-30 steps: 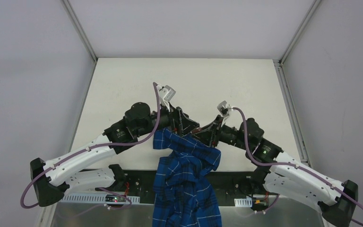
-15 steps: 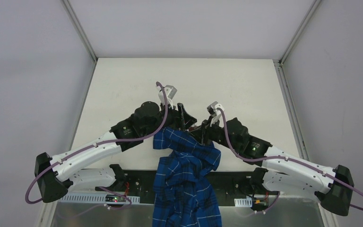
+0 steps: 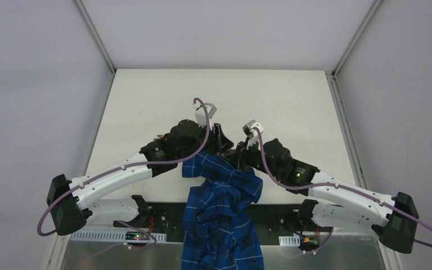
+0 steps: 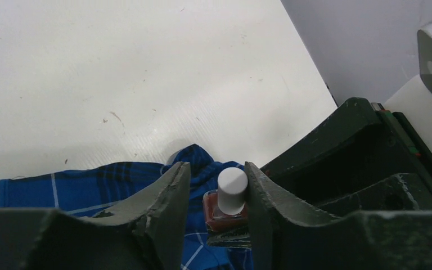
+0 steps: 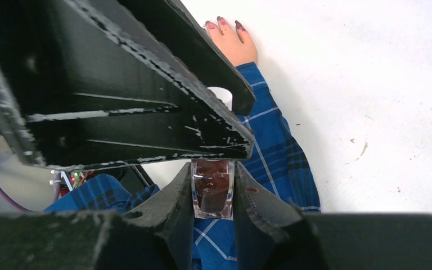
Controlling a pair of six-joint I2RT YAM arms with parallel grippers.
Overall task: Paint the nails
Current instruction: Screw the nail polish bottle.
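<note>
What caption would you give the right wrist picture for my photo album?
Right pincer grips a red polish bottle over a plaid sleeve; painted nails lie beyond.

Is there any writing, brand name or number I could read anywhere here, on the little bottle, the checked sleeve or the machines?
No text can be read in any view.
The polish bottle shows bare glass and dark red polish, with no label in sight.
Its white cap is blank.
The blue plaid sleeve carries only its check pattern.
The small circuit boards at the bottom of the overhead view may bear print, but they are too small to tell.
</note>
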